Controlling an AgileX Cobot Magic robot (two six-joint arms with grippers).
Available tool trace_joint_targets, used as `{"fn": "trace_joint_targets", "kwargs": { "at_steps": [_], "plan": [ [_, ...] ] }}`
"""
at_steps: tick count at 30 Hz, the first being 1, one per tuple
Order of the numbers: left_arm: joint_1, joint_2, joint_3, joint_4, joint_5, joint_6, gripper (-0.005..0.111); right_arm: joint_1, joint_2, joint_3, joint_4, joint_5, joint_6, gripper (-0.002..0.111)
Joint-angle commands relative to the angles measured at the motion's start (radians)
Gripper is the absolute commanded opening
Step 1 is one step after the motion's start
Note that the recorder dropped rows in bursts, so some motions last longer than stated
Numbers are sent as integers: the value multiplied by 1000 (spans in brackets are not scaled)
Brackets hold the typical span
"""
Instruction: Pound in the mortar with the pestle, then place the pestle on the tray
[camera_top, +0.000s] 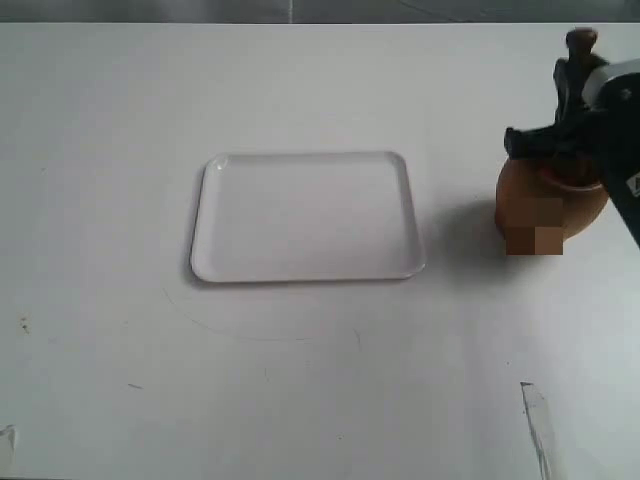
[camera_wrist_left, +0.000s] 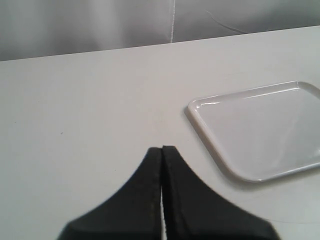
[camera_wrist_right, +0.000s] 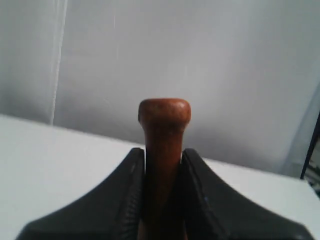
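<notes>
The light-brown wooden mortar (camera_top: 545, 212) stands at the right of the table, partly covered by my right arm. My right gripper (camera_top: 572, 110) is shut on the reddish-brown pestle (camera_top: 581, 42), which stands upright over the mortar's mouth with its small knob on top; its thick end is hidden. In the right wrist view the pestle (camera_wrist_right: 164, 130) rises between the two black fingers of the gripper (camera_wrist_right: 163, 152). The white tray (camera_top: 305, 215) lies flat at the middle. My left gripper (camera_wrist_left: 162, 148) is shut on nothing, well above the table top, out of the exterior view.
The white table (camera_top: 150, 380) runs wide in front of and left of the tray. A small scuff mark (camera_top: 535, 415) shows near the front right. A grey backdrop (camera_wrist_left: 100, 20) stands behind the table's far edge.
</notes>
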Motion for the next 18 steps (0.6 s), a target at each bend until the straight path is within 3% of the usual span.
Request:
{"fn": "trace_joint_targets", "kwargs": {
  "at_steps": [1, 7, 18],
  "plan": [
    [-8, -1, 1, -7, -3, -8, 0, -7, -133, -44, -6, -16, 6, 0],
    [-8, -1, 1, -7, -3, -8, 0, -7, -157, -54, -16, -16, 8, 0],
    [-8, -1, 1, -7, -3, -8, 0, -7, 121, -43, -22, -16, 82, 0]
  ]
}}
